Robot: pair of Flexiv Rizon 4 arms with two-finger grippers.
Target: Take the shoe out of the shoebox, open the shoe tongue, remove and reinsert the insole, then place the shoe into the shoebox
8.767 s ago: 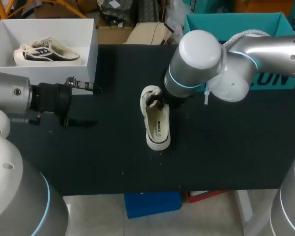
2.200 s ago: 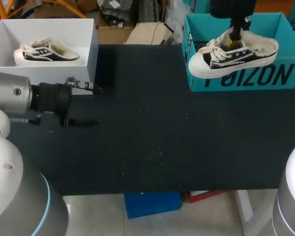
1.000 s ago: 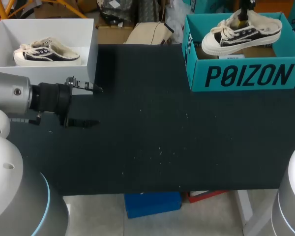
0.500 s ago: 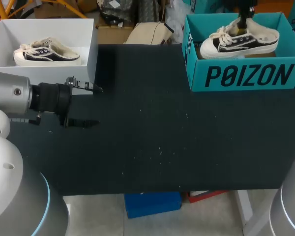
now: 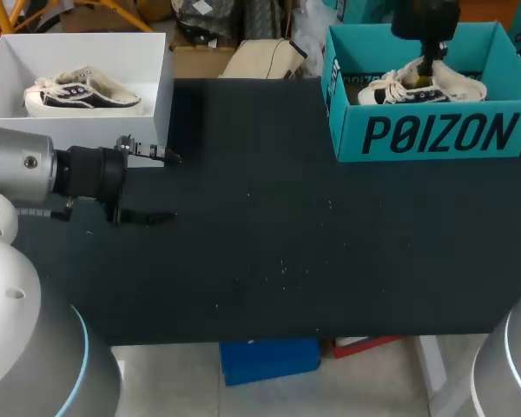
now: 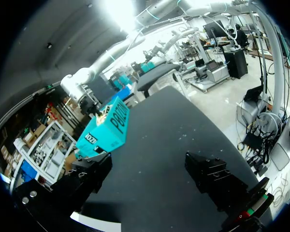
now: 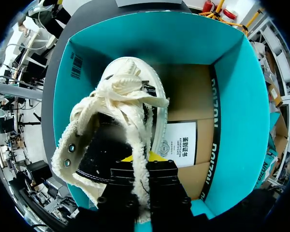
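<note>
I count two shoes and two boxes. My shoe [image 7: 117, 140] lies inside the teal shoebox [image 5: 434, 137]. From above, the front wall hides the shoe's lower half. My right gripper [image 7: 142, 166] pinches the fluffy rim of the shoe's opening, and its yellow tips show on both sides of the fluff. My left gripper [image 6: 152, 178] hangs over the black table [image 5: 286, 252] with its fingers spread wide, holding nothing. The other shoe [image 5: 82, 91] sits in the white box [image 5: 163, 95]. The teal shoebox has big black letters on its front. A paper label lies on its floor, its heading clear enough to read.
</note>
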